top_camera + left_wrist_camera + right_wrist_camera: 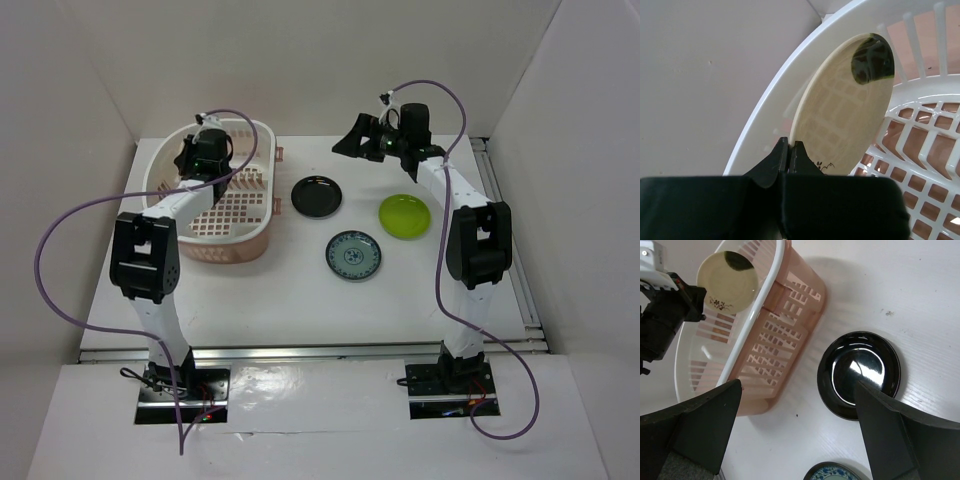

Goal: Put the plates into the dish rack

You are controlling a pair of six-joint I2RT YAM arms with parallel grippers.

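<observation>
My left gripper [790, 152] is shut on the rim of the cream plate [840, 115] with a dark patch. It holds the plate on edge inside the far left end of the white dish rack [772, 97]. From above, the left gripper [205, 155] hides the plate. The right wrist view shows the cream plate [727, 287] upright over the rack [785, 325]. My right gripper [362, 135] is open and empty, raised behind the black plate [317, 196]. The lime green plate [405, 215] and the blue-white plate [353, 255] lie flat on the table.
The rack [228, 250] stands at the table's left, its salmon base showing. White walls close in the back and both sides. The black plate [860, 372] lies just right of the rack, below and in front of my right fingers [705, 430].
</observation>
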